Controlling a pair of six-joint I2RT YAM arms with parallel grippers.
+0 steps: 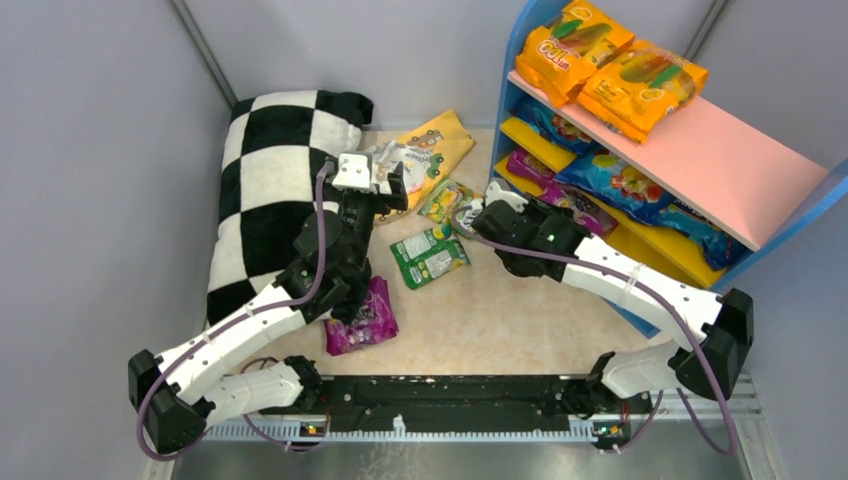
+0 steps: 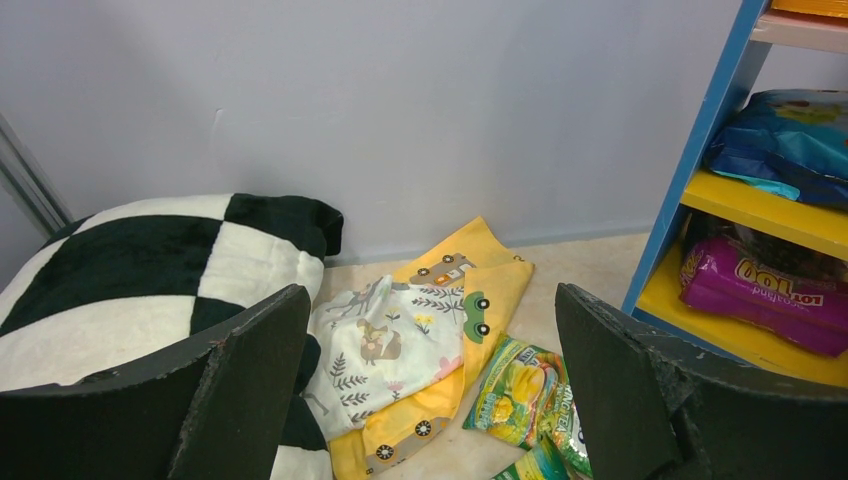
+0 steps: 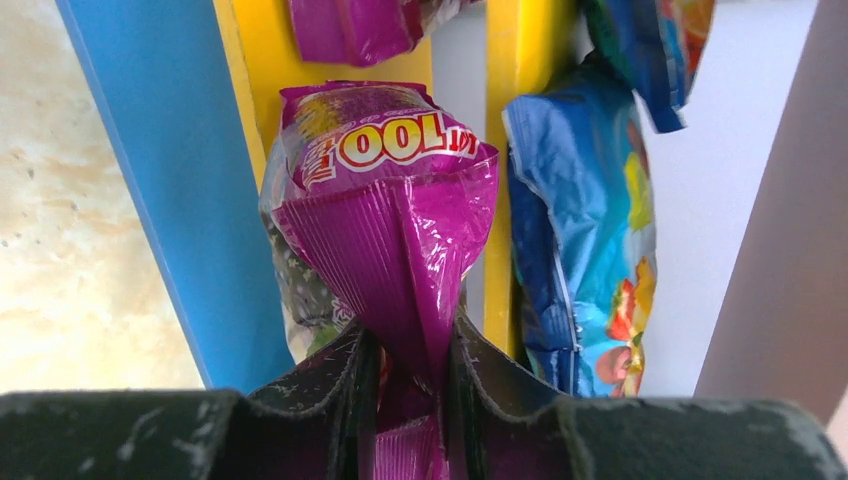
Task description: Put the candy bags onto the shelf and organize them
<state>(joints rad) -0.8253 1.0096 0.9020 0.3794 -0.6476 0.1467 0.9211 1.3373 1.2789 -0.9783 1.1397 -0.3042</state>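
Beige desk (image 1: pixel 500 320) carries the blue-framed shelf (image 1: pixel 720 165), orange candy bags (image 1: pixel 640 85) on its pink top, and a checkered pillow (image 1: pixel 270 180). Right tool (image 3: pixel 410 345) is clamped on a purple candy bag (image 3: pixel 390 190) beside the shelf's yellow boards; left tool (image 2: pixel 430 300) hangs, jaws wide apart

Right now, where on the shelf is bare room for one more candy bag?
The pink top board is bare from the two orange bags to its near end. The upper yellow board below is crowded with blue bags; the lower one, with purple bags, is bare at its near end.
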